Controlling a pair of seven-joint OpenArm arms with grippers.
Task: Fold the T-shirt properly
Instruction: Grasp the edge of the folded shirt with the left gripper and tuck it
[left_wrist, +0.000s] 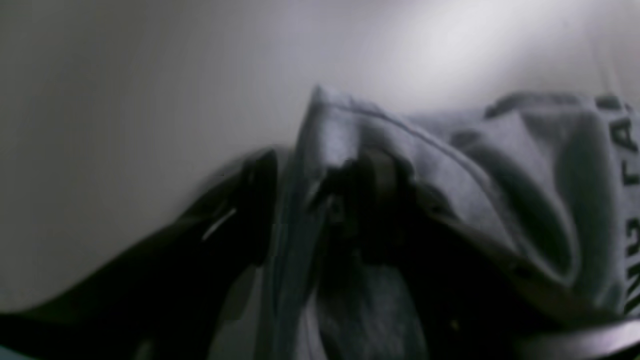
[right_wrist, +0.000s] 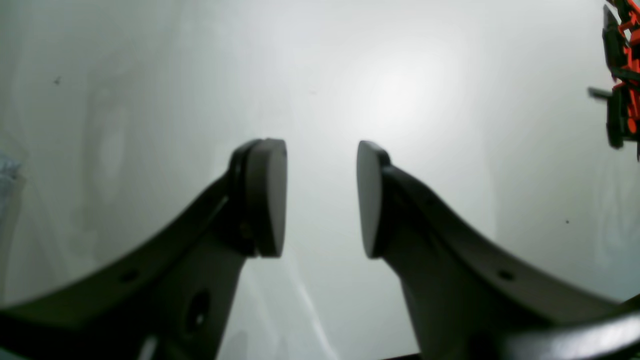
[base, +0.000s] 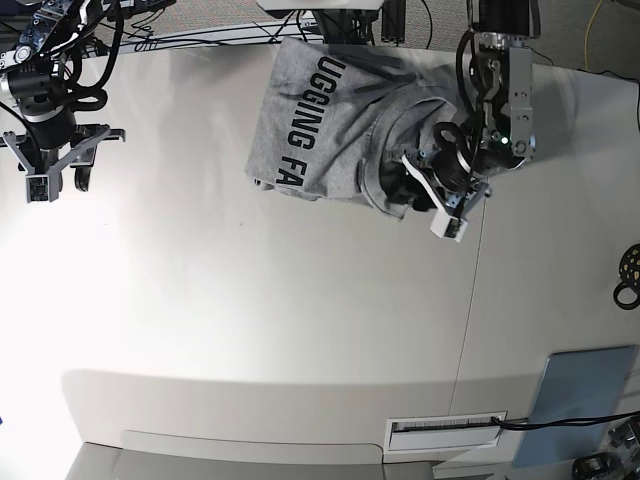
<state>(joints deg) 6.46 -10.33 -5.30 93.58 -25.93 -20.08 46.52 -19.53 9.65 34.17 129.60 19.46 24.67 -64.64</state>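
The worktop (base: 300, 320) is filling most of the base view, pale and bare through its middle. The T-shirt (base: 330, 130) is lying crumpled in the upper middle of that view, lettering showing on its left part, its right part bunching into rounded folds.

The cloth is looking soft and light: it is draping, sagging and creasing wherever it is lifted, so it is likely to slip and trail rather than hold a shape. A hem, a sleeve edge or a shoulder seam would be the better place to take hold, since a pinch on a doubled edge should carry the fabric more evenly than a grab at a loose mound.

The left end effector (base: 445, 195) is sitting at the shirt's right edge in the upper right of the base view. In the left wrist view grey fabric is running up between its dark fingers (left_wrist: 260, 200), so it appears to be gripping a fold, though blur is leaving this uncertain.

The right end effector (right_wrist: 321, 197) is hanging at the upper left of the base view, well apart from the shirt, its pads standing apart with nothing between them.
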